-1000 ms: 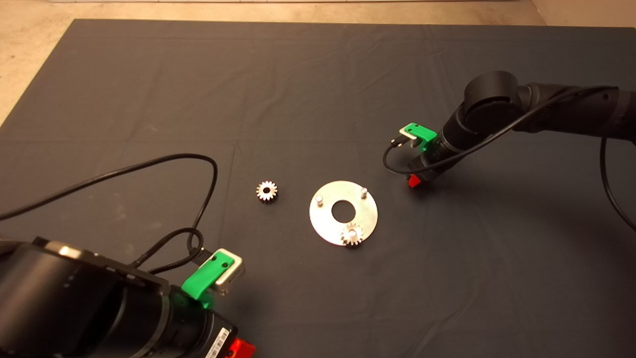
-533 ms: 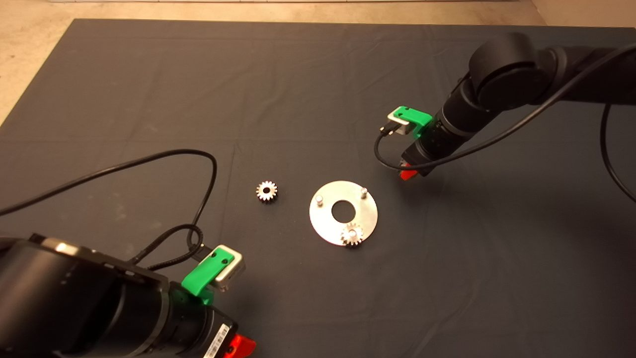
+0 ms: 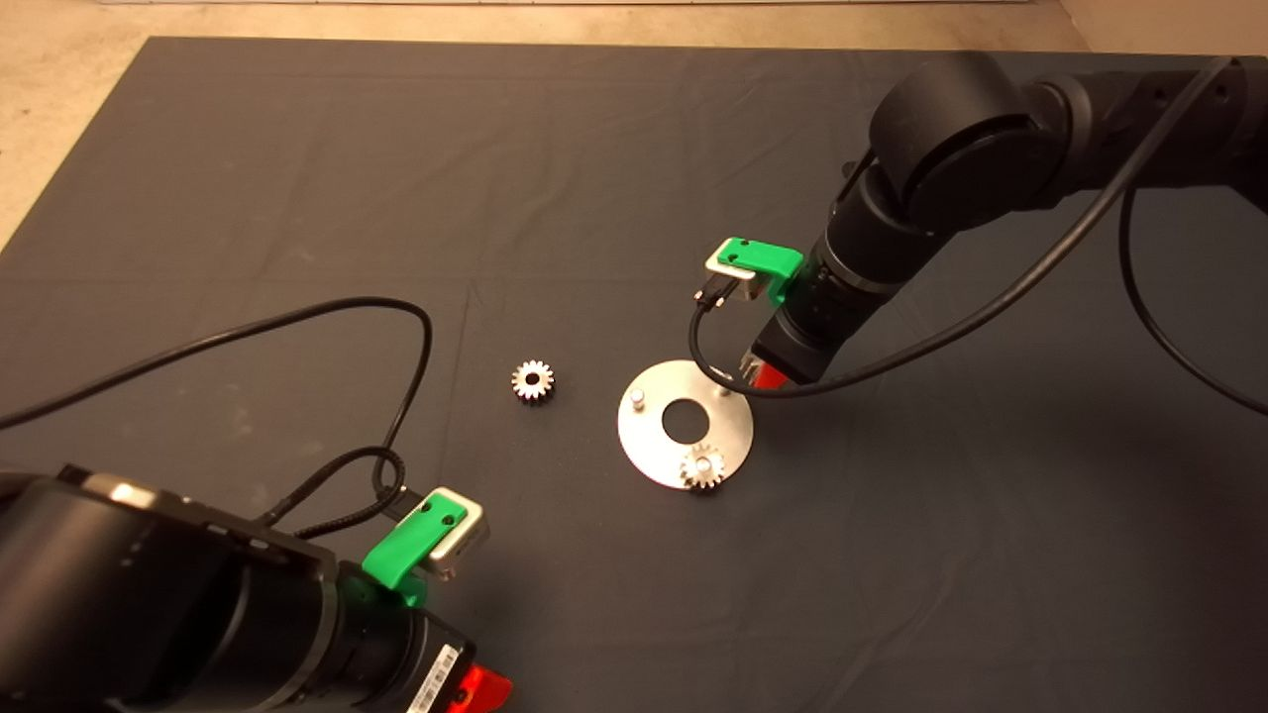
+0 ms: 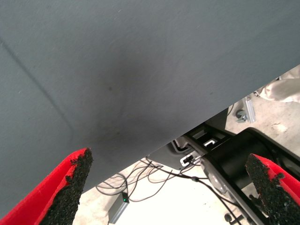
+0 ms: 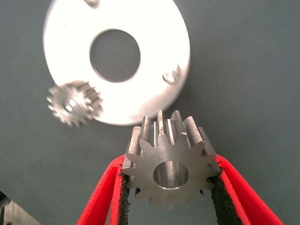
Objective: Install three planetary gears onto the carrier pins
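Right end effector (image 5: 171, 187): closed on a steel planetary gear (image 5: 169, 161), its two pads pressing opposite tooth tips, bore left uncovered; it hangs just over the far-right rim of the carrier disc (image 3: 659, 446).
Held gear, handling: small, rigid, dense for its size; smooth steel tooth tips give the pads little to bite on, so it may slip or tilt. A hold across the outside diameter, as here, looks right, since the bore has to stay free for the pin.
Nearest free pin (image 5: 171, 77): just ahead of the held gear, upright on the disc rim.
Second free pin (image 3: 637, 398): across the centre hole from the end effector.
Seated gear (image 3: 702, 465): already on the third pin, at the disc edge nearest the camera.
Loose gear (image 3: 532, 380): flat on the dark mat (image 3: 297, 178) of the desk, beyond the disc from the right end effector.
Left end effector (image 4: 173, 187): parked at the near-left mat edge, fingers spread wide, holding nothing.
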You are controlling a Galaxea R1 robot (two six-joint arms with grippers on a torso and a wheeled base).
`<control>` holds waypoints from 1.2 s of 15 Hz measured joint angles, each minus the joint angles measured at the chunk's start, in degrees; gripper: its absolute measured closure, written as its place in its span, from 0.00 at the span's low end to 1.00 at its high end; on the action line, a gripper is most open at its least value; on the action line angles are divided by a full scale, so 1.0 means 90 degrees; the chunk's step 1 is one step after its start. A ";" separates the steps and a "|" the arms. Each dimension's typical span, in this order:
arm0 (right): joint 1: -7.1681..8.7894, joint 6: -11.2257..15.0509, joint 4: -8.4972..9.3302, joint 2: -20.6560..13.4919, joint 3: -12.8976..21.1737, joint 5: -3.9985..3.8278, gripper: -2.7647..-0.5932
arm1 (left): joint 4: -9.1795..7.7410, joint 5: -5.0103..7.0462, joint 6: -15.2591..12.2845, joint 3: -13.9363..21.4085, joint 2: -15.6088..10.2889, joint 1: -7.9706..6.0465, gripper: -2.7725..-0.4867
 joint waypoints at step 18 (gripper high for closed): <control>-0.0442 -0.0236 -0.0046 0.0643 -0.1073 -0.0043 0.82 | -0.0003 -0.0076 -0.0016 0.0000 -0.0023 -0.0061 0.18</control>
